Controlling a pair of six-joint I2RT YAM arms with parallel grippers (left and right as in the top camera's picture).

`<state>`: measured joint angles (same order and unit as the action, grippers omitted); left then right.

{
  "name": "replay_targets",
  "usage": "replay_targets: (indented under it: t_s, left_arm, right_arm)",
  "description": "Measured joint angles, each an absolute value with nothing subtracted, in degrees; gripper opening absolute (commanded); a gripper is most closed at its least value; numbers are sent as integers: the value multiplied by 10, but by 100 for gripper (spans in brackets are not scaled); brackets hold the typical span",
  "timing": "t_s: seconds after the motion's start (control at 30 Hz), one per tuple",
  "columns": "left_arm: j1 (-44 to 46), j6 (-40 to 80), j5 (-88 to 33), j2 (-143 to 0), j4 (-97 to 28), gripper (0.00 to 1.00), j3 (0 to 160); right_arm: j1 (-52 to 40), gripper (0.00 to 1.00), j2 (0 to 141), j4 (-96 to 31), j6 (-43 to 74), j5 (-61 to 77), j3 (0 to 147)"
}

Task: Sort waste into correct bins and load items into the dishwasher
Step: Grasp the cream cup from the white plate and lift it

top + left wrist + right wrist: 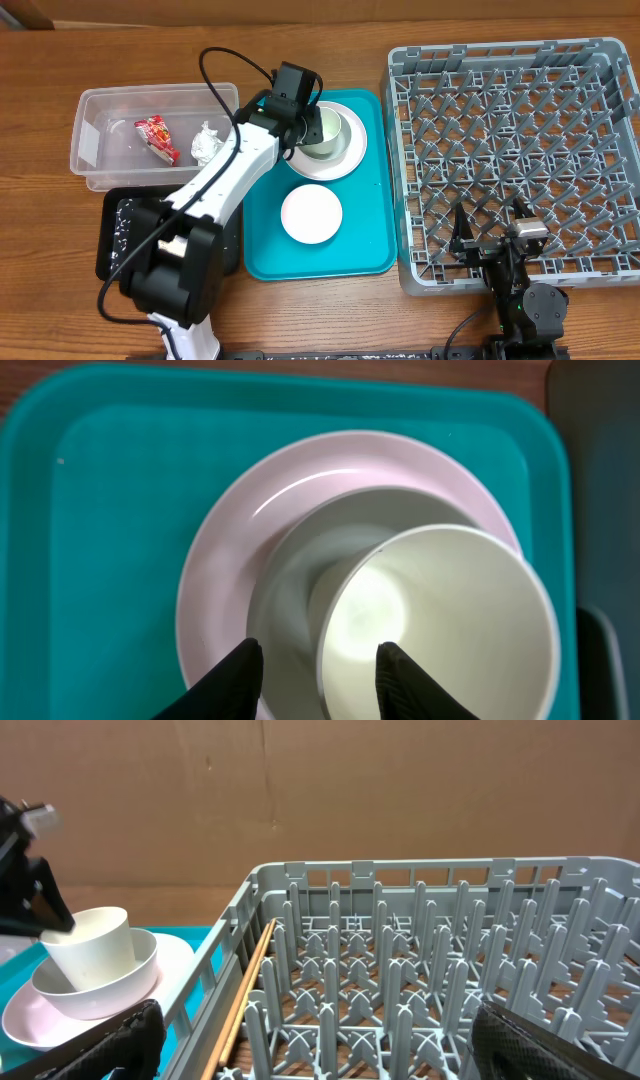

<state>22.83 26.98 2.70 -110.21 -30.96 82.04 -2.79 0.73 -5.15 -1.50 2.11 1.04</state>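
On the teal serving tray (365,255) a white cup (450,620) stands inside a bowl (290,560) on the large plate (225,570). My left gripper (320,650) is closing. It straddles the cup's near rim, one finger inside the cup and the other outside it, over the bowl. There is a gap on both sides of the wall. A small plate (311,214) sits lower on the tray. The clear tub (100,105) holds the red wrapper (157,137) and the white napkin (207,143). Rice scraps (128,222) lie in the black tray (108,262). My right gripper (330,1050) hangs wide open over the front of the grey dish rack (520,150), with nothing in it.
The left arm (215,190) stretches diagonally across the black tray and the teal tray's left edge. A thin wooden stick (245,990) lies along the rack's inner left wall. The rack's upright pegs (420,950) fill its floor. Bare wood table surrounds everything.
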Motion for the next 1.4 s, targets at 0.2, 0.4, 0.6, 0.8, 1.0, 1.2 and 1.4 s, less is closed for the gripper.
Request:
replay_targets:
  t_s: [0.2, 0.4, 0.6, 0.8, 1.0, 1.2, 1.4]
  left_arm:
    - [228, 271, 7, -1112, -307, 24, 820]
    - [228, 270, 0, -1112, -307, 4, 820]
    - [228, 272, -4, -1112, -307, 4, 820]
    - [228, 272, -13, -1112, -328, 4, 830]
    - [203, 271, -110, -1103, -422, 4, 917]
    - [113, 258, -340, -1058, -505, 4, 1015]
    - [1, 207, -635, -1040, -545, 4, 1029]
  right_arm:
    - [-28, 100, 7, -51, -15, 21, 10]
    - [-28, 100, 7, -51, -15, 21, 10]
    - [-28, 100, 7, -51, -15, 21, 10]
    - [-28, 100, 7, -52, -15, 21, 10]
    - [-28, 100, 7, -51, -15, 21, 10]
    - [-28, 100, 7, -51, -15, 21, 10]
    - [-28, 100, 7, -50, -15, 25, 10]
